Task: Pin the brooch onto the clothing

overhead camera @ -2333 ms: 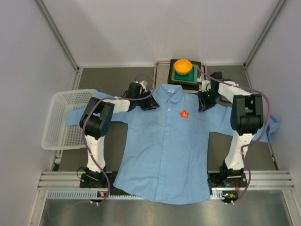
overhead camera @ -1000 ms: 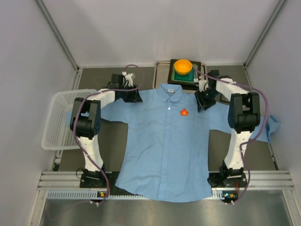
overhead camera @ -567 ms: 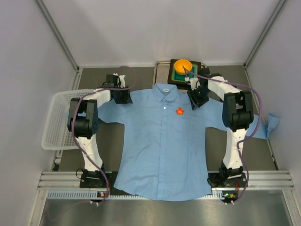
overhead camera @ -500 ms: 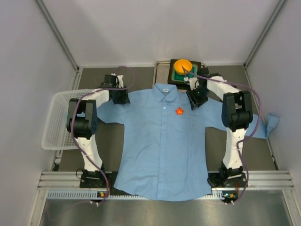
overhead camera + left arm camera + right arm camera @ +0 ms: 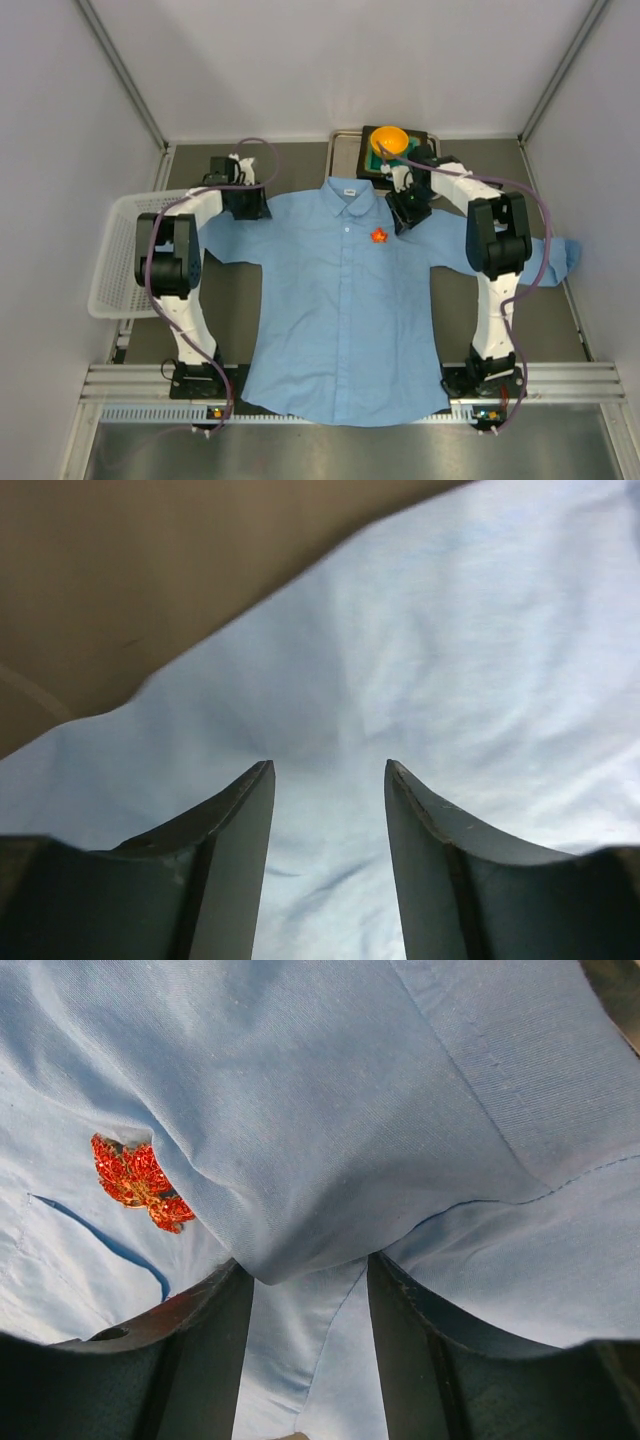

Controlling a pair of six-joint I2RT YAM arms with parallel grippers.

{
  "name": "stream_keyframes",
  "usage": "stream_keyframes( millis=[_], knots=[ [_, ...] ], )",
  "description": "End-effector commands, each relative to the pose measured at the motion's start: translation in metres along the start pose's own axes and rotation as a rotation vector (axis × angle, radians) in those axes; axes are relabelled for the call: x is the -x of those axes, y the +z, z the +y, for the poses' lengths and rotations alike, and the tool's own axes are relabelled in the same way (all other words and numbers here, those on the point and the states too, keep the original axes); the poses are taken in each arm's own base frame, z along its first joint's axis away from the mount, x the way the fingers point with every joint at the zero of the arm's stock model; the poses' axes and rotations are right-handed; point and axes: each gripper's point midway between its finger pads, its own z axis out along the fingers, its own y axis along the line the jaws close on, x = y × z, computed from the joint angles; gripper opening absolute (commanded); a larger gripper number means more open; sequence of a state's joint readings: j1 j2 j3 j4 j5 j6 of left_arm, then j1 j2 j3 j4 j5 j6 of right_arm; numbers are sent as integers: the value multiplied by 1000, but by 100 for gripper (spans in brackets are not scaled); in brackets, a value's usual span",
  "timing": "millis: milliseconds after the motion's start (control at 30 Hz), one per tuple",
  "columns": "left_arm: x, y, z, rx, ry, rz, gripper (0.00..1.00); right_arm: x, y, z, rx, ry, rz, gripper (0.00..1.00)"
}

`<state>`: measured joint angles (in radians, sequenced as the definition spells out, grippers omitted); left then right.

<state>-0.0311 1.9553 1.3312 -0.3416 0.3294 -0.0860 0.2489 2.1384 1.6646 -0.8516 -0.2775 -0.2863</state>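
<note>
Shirt [image 5: 345, 320] shifted left since earlier. Brooch [image 5: 379, 236] already on chest, fastening unverified. R jaws part open around shirt fold; L jaws apart, not gripping.

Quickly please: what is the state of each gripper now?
Left gripper: on the shirt, not gripping.
Right gripper: part open around a shirt fold.

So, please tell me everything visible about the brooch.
The brooch is tiny, red-orange and leaf-shaped, with lobed edges and a glittery surface. It lies flat on the light blue shirt, on the right arm's half of the chest, below the collar. In the right wrist view a raised fold of cloth meets one edge. Its pin is hidden; nothing else touches it.
</note>
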Motion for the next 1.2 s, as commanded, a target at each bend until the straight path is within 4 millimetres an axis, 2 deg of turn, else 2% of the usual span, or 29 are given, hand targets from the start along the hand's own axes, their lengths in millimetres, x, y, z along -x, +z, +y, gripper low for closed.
stream_keyframes(
  millis=[0, 67, 200, 233, 300, 400, 533, 667, 800, 833, 867, 933, 1033, 1133, 1167],
  knots=[
    [29, -21, -85, -230, 138, -117, 54, 8, -3, -2, -16, -4, -25, 50],
    [21, -12, -108, -279, 156, -91, 54, 9, -11, -10, -38, 5, -37, 50],
    [3, 14, -117, -275, 148, -28, 54, 7, -28, -27, -82, 25, -60, 53],
    [-4, 25, -112, -257, 139, 2, 54, 7, -34, -28, -88, 26, -69, 55],
    [-17, 34, -104, -222, 113, 54, 53, 4, -42, -36, -94, 47, -79, 56],
    [-32, 45, -74, -96, 109, 112, 51, 1, -56, -41, -103, 67, -94, 58],
    [-46, 36, -30, 29, 80, 182, 51, -12, -69, -52, -125, 93, -88, 63],
    [-54, 28, -4, 92, 98, 221, 50, -28, -80, -66, -162, 124, -74, 65],
    [-54, 25, 13, 140, 83, 233, 50, -51, -89, -89, -213, 162, -50, 65],
    [-52, 25, 18, 144, 99, 234, 50, -63, -95, -105, -234, 202, -42, 65],
    [-52, 25, 21, 146, 97, 239, 50, -70, -99, -111, -246, 215, -35, 65],
    [-47, 25, 21, 141, 100, 227, 50, -89, -109, -131, -290, 242, -21, 65],
    [-42, 26, 18, 123, 106, 217, 50, -110, -118, -149, -330, 270, 3, 64],
    [-42, 29, 17, 118, 103, 222, 50, -140, -127, -176, -396, 314, 61, 63],
    [-41, 28, 17, 116, 101, 222, 50, -156, -133, -187, -425, 348, 82, 63]
  ],
)
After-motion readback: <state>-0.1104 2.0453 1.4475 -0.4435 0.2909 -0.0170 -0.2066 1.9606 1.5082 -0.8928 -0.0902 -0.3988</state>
